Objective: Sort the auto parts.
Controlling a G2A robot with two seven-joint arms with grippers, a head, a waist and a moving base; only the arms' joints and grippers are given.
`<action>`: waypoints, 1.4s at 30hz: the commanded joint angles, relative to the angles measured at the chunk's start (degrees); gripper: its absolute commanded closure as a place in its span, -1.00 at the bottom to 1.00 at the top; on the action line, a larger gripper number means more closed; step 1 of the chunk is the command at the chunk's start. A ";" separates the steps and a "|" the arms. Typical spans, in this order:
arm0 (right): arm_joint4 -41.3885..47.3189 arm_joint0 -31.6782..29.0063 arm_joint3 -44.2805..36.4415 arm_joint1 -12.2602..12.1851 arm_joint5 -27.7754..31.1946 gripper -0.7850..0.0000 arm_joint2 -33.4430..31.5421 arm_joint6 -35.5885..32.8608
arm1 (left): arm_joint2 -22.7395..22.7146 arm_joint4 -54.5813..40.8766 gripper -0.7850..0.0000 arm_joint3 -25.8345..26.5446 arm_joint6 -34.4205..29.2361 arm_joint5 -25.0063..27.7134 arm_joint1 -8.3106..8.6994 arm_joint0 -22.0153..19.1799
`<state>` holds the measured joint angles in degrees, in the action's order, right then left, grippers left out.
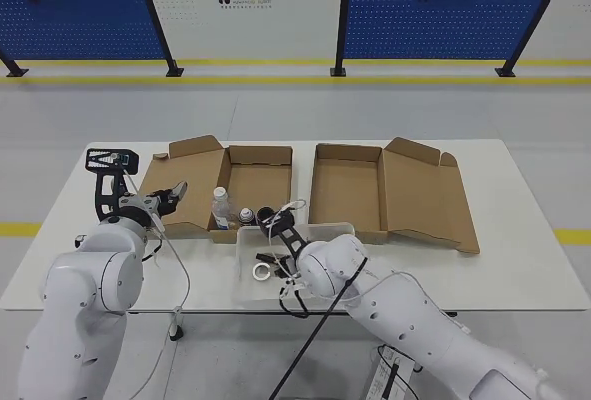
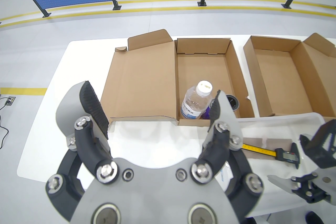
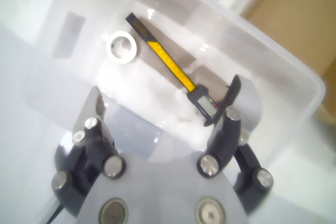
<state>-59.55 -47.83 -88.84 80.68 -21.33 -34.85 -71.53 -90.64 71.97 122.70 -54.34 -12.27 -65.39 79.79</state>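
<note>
Both tools gape empty over the desk [image 1: 535,270].
The left tool [image 2: 152,90] hangs wide open, holding nothing, before the left box [image 2: 139,83] with its bottle [image 2: 195,101]. In the clear bin [image 3: 262,38] lie a white ring [image 3: 122,47] and a caliper [image 3: 168,59], with the right tool [image 3: 165,84] spread wide above them.

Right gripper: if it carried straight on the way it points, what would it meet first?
Probably the digital caliper lying in the clear bin: its yellow beam runs between the right gripper's open fingers. Depth is unclear, so it might touch the bin floor beside it instead.
</note>
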 commanded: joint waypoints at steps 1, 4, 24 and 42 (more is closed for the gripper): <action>0.00 1.54 1.86 0.97 -1.88 -0.33 1.18 -1.12 | 0.00 0.00 -1.00 0.00 0.00 0.00 0.00 0.00; 0.23 3.86 4.59 2.51 -3.28 0.09 2.95 -2.42 | 0.00 0.00 -1.00 0.00 0.00 0.00 0.00 0.00; 7.66 8.85 21.33 9.78 -1.64 0.09 6.86 1.14 | 0.00 0.00 -1.00 0.00 0.00 0.00 0.00 0.00; 9.75 11.07 32.11 15.36 0.44 0.11 9.24 5.22 | 0.00 0.00 -1.00 0.00 0.00 0.00 0.00 0.00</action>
<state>-49.84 -36.86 -57.28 95.77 -20.99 -25.69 -66.58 -90.64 71.97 122.70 -54.34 -12.27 -65.39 79.79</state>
